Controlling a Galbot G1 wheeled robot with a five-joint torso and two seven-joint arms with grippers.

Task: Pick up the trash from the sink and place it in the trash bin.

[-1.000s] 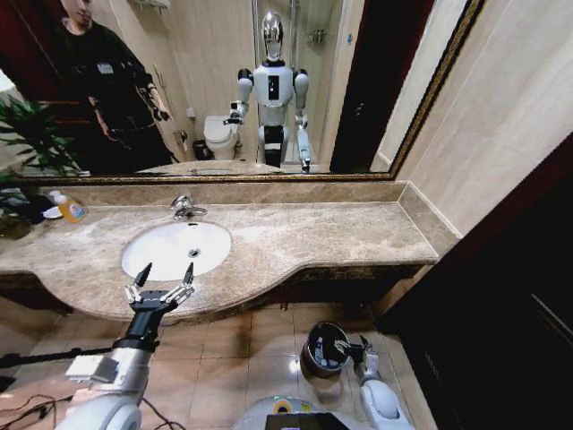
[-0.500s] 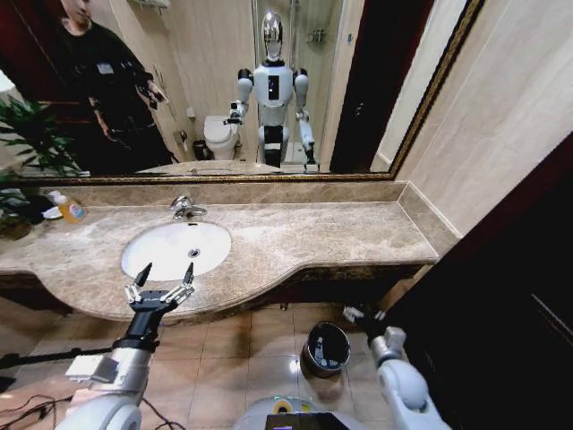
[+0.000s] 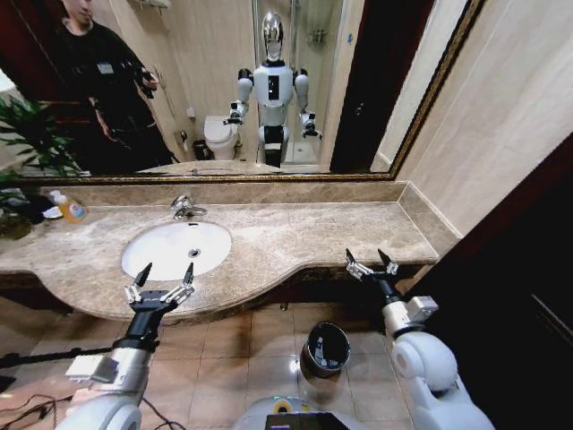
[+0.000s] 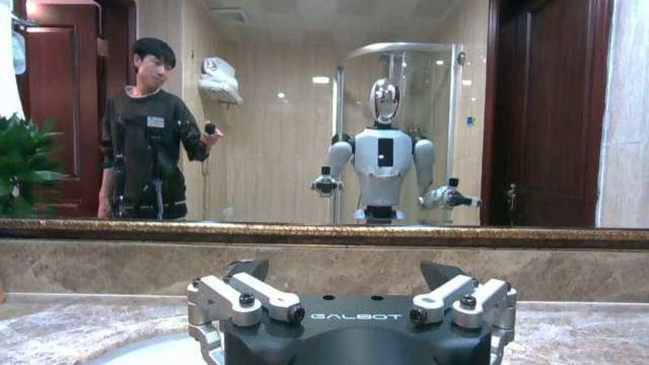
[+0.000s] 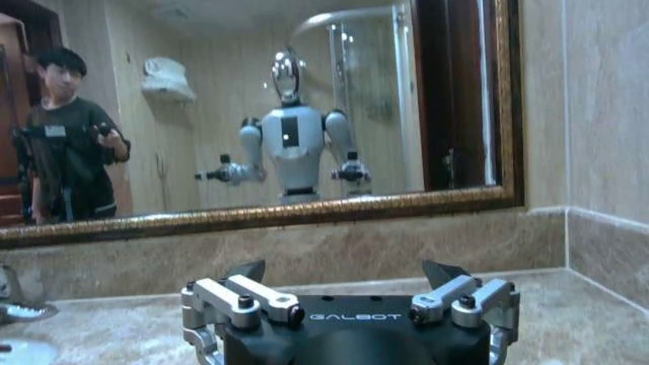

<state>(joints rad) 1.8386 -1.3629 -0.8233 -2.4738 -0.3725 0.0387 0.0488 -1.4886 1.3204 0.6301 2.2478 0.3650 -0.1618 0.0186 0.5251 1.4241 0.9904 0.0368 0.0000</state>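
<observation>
Head view: two empty, spread hands, left hand (image 3: 162, 280) and right hand (image 3: 372, 263); one sink (image 3: 176, 248), one trash bin (image 3: 327, 348).

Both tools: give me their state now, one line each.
Left tool: open, empty, at the sink's front edge.
Right tool: open, empty, at the countertop's front edge.

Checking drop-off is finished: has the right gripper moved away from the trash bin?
Yes. The right gripper rose from the trash bin to the countertop edge.
</observation>
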